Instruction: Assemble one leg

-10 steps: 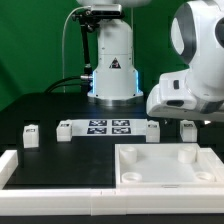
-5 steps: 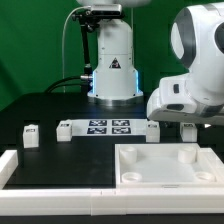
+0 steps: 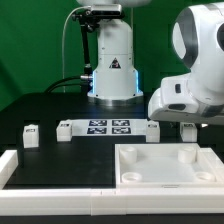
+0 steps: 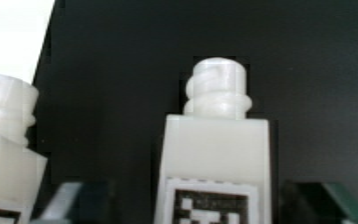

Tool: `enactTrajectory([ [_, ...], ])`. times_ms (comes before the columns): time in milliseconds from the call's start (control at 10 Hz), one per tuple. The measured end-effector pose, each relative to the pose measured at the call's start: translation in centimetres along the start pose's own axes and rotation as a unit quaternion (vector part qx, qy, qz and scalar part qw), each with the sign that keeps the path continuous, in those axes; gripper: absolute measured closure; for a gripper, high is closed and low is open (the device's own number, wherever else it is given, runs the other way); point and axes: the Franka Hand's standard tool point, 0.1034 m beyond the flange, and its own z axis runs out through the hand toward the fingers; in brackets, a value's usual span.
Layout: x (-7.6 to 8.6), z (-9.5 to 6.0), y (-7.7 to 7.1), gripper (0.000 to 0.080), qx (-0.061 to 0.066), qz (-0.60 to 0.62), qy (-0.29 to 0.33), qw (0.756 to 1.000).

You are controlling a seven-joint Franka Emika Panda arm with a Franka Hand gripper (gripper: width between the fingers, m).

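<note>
A white leg (image 4: pixel 217 140) with a black-and-white marker tag lies flat between my gripper's (image 4: pixel 186 208) two fingers in the wrist view. The fingers (image 4: pixel 59 203) are spread, with a dark gap on each side of the leg, so the gripper is open around it. In the exterior view the gripper (image 3: pixel 187 120) is low over this leg (image 3: pixel 187 130) at the right, behind the large white tabletop (image 3: pixel 135 172). A second leg (image 4: pixel 3 130) lies beside it in the wrist view.
The marker board (image 3: pixel 108 127) lies mid-table. Other legs lie on the exterior view's left (image 3: pixel 31 134), beside the board (image 3: pixel 65 130), and at its right end (image 3: pixel 152 130). A white L-shaped rail (image 3: pixel 20 168) runs along the front left. The robot base (image 3: pixel 112 65) is behind.
The arm has shifted very slightly downward. The legs, board and tabletop have not moved.
</note>
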Motion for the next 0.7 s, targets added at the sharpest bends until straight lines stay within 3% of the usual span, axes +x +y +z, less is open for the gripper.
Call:
enactTrajectory([
  [100, 0.0, 0.0, 0.0, 0.0514, 0.0, 0.0, -0.001, 1.0],
  [500, 0.0, 0.0, 0.2, 0.0512, 0.0, 0.0, 0.0, 1.0],
  [700, -0.3, -1.0, 1.1, 0.0512, 0.0, 0.004, 0.0, 1.0],
])
